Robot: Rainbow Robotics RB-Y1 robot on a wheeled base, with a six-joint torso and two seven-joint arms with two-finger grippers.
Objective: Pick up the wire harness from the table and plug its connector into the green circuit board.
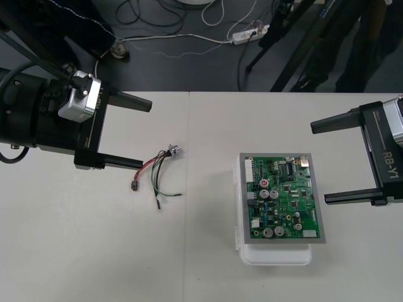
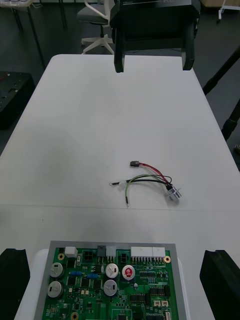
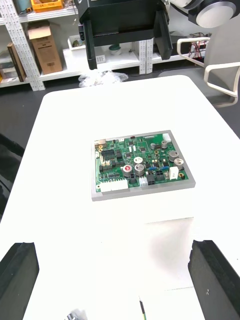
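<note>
Front view, harness (image 1: 157,173): it's lying loose on the table (image 1: 75,251), just off the left gripper (image 1: 146,133) and its nearer fingertip (image 1: 140,163), socket (image 1: 174,151) toward the far edge, plug (image 1: 134,186) toward the near side.
Front view, arms: left is hovering spread wide and is clearly nearer; right gripper (image 1: 320,163), also spread, is waiting past the board (image 1: 283,201).
Right wrist view: harness is lying beyond the board, unplugged.
Left wrist view: wire ends (image 3: 142,306) are peeking between the parted fingers (image 3: 215,280).

Board on the right, harness to its left.
The board (image 1: 283,198) sits on its base (image 1: 277,257) on the table (image 1: 75,251). Well left of the board lies the harness (image 1: 158,173), its socket (image 1: 174,151) level with the board's far edge. The left gripper (image 1: 145,133) stands left of the harness, and the right gripper (image 1: 320,163) just right of the board.
</note>
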